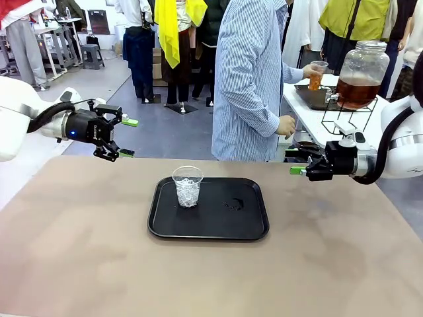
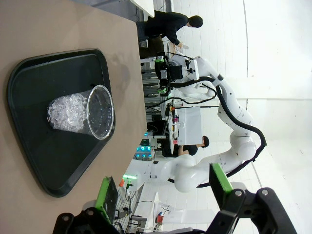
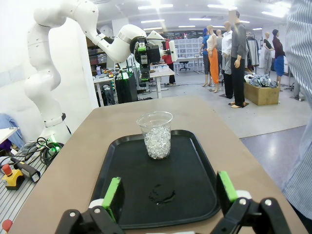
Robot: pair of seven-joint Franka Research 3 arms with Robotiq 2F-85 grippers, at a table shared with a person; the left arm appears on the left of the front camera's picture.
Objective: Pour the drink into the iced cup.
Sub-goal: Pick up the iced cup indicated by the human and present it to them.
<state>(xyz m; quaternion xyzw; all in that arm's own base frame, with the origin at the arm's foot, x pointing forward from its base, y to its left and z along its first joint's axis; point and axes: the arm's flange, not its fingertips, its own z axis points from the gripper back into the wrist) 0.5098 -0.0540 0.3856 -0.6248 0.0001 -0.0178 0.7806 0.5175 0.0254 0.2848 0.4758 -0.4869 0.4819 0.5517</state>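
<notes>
Left claw [image 1: 128,137] and right claw [image 1: 294,162] open and empty; drink [image 1: 315,81] away from the table [image 1: 79,251].
The left claw hovers at 10 o'clock of the black tray [image 1: 228,224], the right claw at 2 o'clock, jaws spread, touching nothing. The iced cup [image 1: 188,185] stands upright on the tray's left half. The drink sits in a clear cup [image 1: 318,65] in a person's hand [image 1: 308,69] at 1 o'clock, beside a glass jar [image 1: 362,63] of similar liquid.
</notes>
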